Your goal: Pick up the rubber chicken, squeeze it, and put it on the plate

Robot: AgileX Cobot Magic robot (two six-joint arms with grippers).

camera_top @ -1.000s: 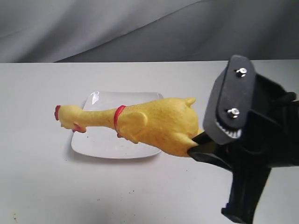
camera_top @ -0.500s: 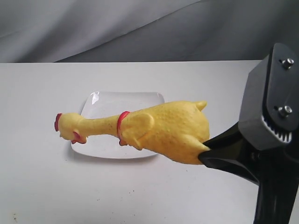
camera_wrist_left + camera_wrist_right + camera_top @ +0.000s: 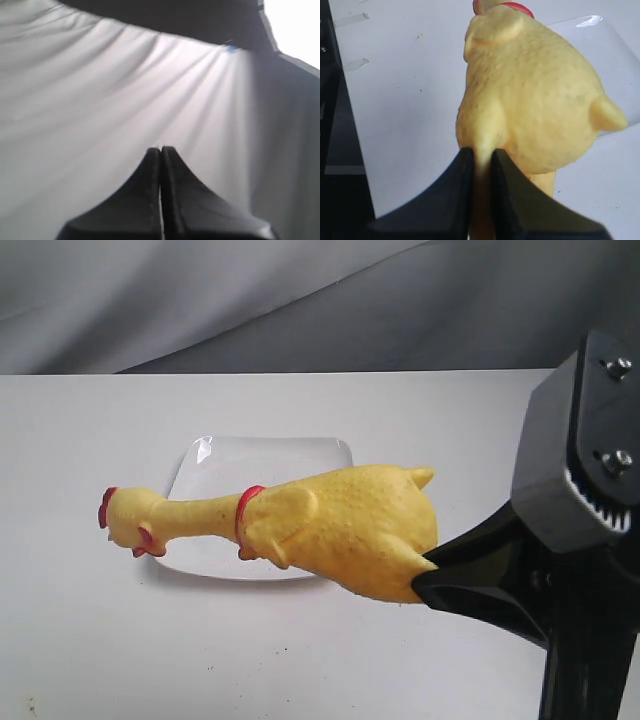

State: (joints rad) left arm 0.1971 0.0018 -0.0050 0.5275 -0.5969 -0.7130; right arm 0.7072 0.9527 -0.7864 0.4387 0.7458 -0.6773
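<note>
— White table [image 3: 80, 640], grey cloth [image 3: 200, 300] behind. Right gripper [image 3: 425, 578]?
— Clamped on the rubber chicken [image 3: 345, 525] at its leg end. Left gripper [image 3: 160, 152] is pinched together, pads meeting.
— And the plate [image 3: 200, 465]?
— The chicken's neck crosses its near edge; touching or not, I can't tell. Its long axis lies roughly level, head toward the left arm's side.

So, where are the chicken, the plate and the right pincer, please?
chicken [image 3: 350, 525], exterior view, on the plump body.
plate [image 3: 270, 455], exterior view, on the bare part behind the neck.
right pincer [image 3: 481, 155], right wrist view, between its two tips.
</note>
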